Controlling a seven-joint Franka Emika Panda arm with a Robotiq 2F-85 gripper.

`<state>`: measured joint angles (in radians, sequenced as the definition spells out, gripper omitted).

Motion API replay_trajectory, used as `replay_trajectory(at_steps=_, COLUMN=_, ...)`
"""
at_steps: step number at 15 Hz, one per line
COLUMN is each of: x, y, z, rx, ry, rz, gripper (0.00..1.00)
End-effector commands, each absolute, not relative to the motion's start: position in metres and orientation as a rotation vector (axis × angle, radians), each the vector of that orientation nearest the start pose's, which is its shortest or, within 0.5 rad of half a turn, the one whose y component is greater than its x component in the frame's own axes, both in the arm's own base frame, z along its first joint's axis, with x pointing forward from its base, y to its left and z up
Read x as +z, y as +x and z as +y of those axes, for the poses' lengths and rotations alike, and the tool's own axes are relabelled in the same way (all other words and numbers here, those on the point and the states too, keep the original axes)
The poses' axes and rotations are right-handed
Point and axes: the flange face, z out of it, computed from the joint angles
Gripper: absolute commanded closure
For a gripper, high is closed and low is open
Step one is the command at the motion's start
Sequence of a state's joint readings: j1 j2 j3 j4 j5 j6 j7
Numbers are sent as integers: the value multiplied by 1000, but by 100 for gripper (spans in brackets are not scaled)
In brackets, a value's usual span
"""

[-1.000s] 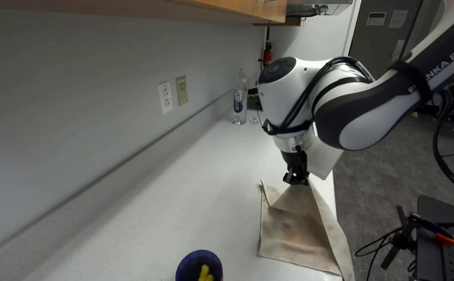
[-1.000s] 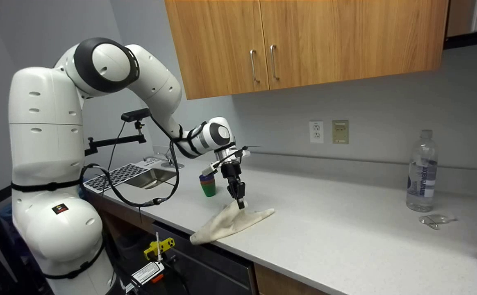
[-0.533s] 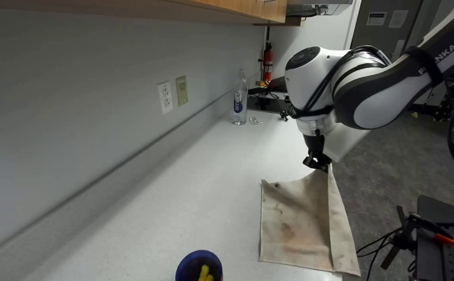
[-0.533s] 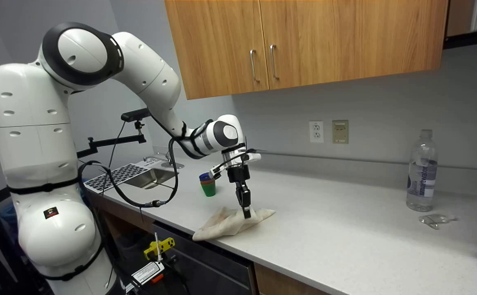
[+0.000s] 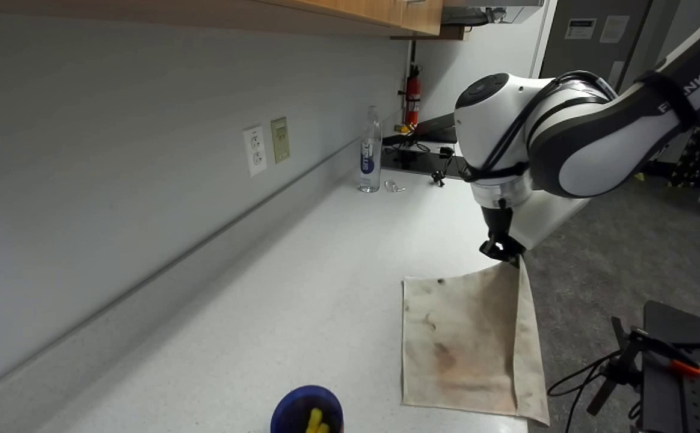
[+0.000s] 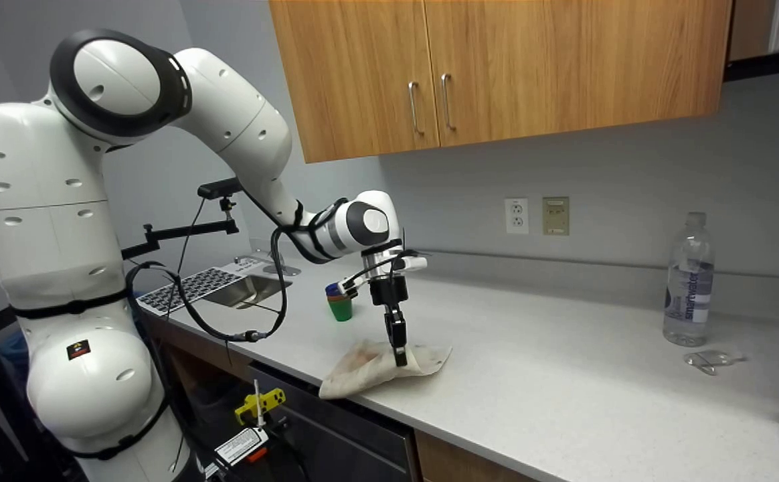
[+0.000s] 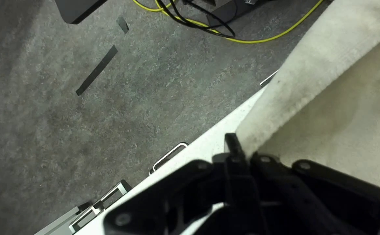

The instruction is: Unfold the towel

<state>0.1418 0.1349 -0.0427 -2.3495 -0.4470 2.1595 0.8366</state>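
The Robotiq gripper [image 6: 400,356] has its fingers [image 7: 232,142] pressed together with next to no gap between them, pinching the beige towel [image 5: 458,343] at the tip where a raised flap along one side narrows to a point, close above the countertop [image 5: 266,313]. From that grip the towel spreads over the countertop in a broad panel with reddish-brown stains, its flap running along the front edge. Farther out, the stacked cups [image 6: 340,308], blue on top with yellow pieces inside, stand apart from the towel, and the Smartwater bottle [image 6: 688,294] stands upright near the backsplash [image 6: 563,284].
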Motion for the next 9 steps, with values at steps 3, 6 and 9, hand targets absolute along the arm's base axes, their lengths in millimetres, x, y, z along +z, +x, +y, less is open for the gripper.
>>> replay_trajectory(at_steps=3, x=264, y=474, z=36, rx=191, ry=-3461, rz=764, gripper=49)
replay_trajectory(at_steps=6, x=268, y=476, z=45, rx=164, ry=-3469, rz=711, gripper=27)
replay_trajectory(at_steps=9, x=270, y=483, z=69, rx=76, ry=-3428, rz=483, gripper=5)
